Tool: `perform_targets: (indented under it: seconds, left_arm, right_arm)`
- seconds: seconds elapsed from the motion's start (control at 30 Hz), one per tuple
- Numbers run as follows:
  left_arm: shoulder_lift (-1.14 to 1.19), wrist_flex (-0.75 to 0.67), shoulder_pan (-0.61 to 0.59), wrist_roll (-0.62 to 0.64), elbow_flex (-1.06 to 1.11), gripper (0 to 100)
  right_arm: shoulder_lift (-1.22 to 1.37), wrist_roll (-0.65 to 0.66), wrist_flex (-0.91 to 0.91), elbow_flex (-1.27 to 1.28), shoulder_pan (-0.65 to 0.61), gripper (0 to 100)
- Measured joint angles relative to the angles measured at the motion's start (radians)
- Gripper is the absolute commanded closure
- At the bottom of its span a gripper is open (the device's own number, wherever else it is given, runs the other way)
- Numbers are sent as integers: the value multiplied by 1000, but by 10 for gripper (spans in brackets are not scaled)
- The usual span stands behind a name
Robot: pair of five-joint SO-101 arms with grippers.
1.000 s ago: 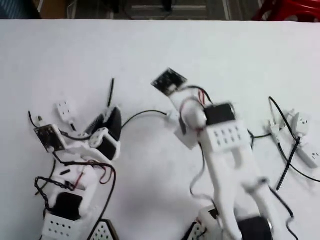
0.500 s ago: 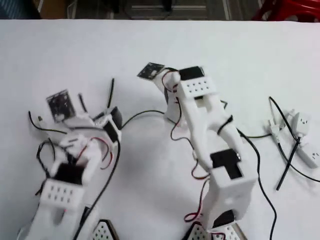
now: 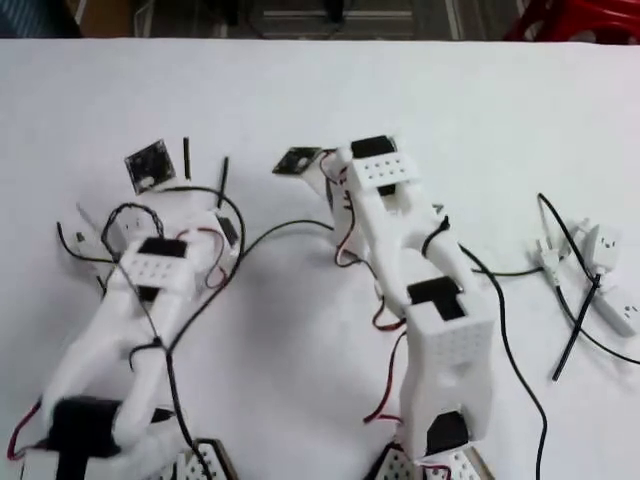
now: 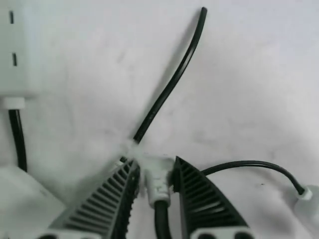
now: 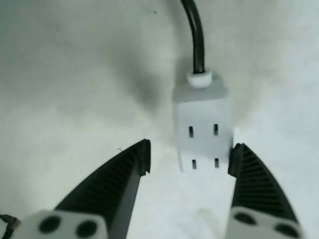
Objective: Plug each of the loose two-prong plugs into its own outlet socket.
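My left gripper (image 4: 154, 167) is shut on a white two-prong plug (image 4: 157, 181) whose black cable (image 4: 169, 84) runs away over the table. A white outlet socket (image 4: 17, 50) lies off to one side of it. My right gripper (image 5: 190, 152) is open and low over the table. Another white outlet socket (image 5: 203, 119) with a black cord (image 5: 194, 35) lies between its fingers, close to one finger (image 5: 249, 174). In the high view the left arm (image 3: 150, 270) stands at the left and the right arm (image 3: 400, 230) in the middle, each covering its own gripper.
At the table's right edge lie a white outlet (image 3: 603, 248), a white power strip (image 3: 618, 312) and a loose plug (image 3: 549, 262) with black cables. The white table (image 3: 300, 90) is bare at the back. Black cords cross between the two arms.
Both arms have unfolded and stretched toward the back of the table. The left wrist has swung up and back; the right wrist has dropped low over its outlet.
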Motion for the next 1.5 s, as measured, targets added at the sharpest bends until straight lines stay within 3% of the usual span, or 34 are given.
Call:
perform_targets:
  seconds: [0.13, 0.23, 0.57, 0.83, 1.07, 1.17, 1.33, 1.5]
  left_arm:
    - [44, 6, -20, 0, -31, 976]
    - [49, 29, -57, 0, -41, 976]
    - [49, 163, -166, 0, -144, 976]
    - [49, 166, -244, 0, -167, 976]
    - [49, 166, -322, 0, -190, 976]
    - [49, 166, -333, 0, -190, 977]
    - [57, 149, -333, 0, -196, 977]
    - [60, 126, -328, 0, -196, 977]
  right_arm:
    - [68, -2, -51, -8, 2, 921]
    - [104, -87, -60, -61, 3, 930]
    - [224, -764, 97, -423, -23, 930]
    - [324, -1243, 150, -621, -222, 929]
    - [419, -1553, 140, -660, -368, 926]
    - [423, -1686, 114, -663, -393, 854]
    - [425, -1772, 140, -709, -402, 683]
    - [382, -1754, 221, -789, -359, 673]
